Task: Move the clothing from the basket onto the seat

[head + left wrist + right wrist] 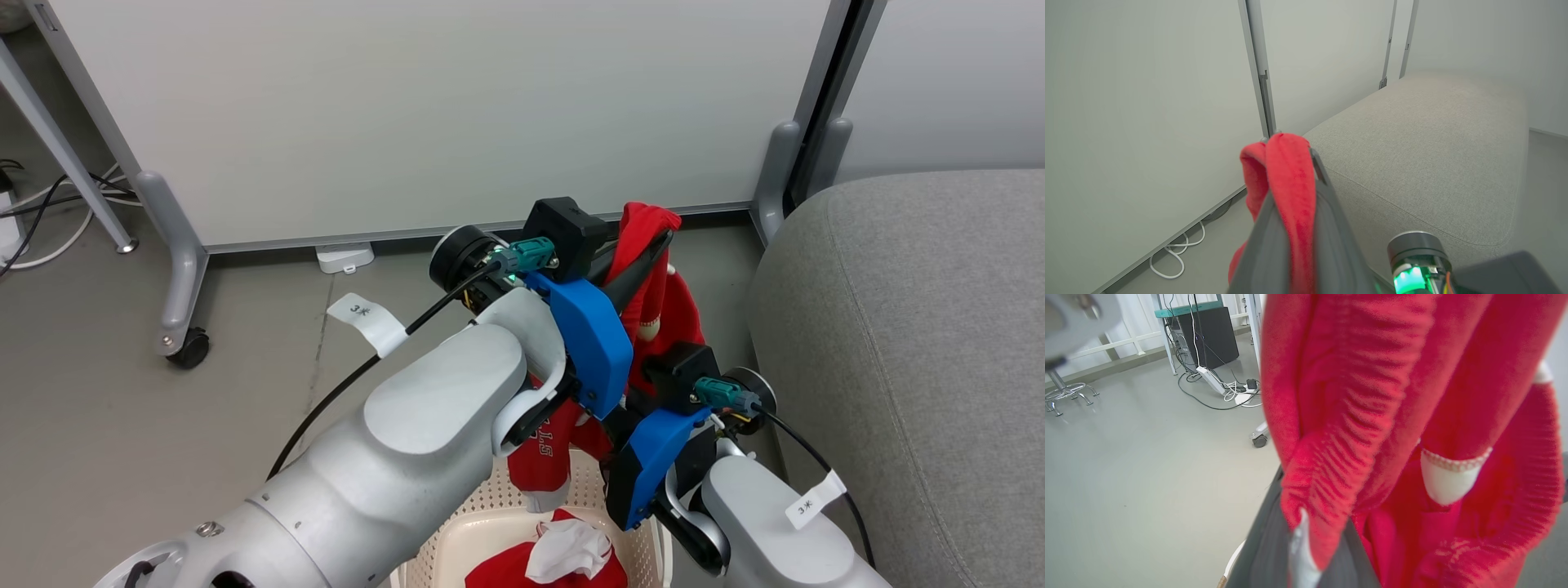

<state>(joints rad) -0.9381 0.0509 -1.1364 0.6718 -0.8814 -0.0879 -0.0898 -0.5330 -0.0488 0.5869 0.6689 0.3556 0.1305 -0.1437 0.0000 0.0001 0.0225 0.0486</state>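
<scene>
Left hand (663,238): you have it clamped on the top fold of the red clothing (653,302), which hangs above the basket (469,535).
Right hand (1310,533): closed on a lower fleecy fold with white trim.
Basket: cream perforated plastic, near; another red piece (506,572) lies inside.
Seat (914,343): grey woven upholstery, rounded, just right of the clothing.

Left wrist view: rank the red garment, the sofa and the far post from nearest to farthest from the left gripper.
1. Garment, pinched in the left gripper.
2. Sofa, just beyond, to the right.
3. Far post, behind the sofa, upper right.
</scene>
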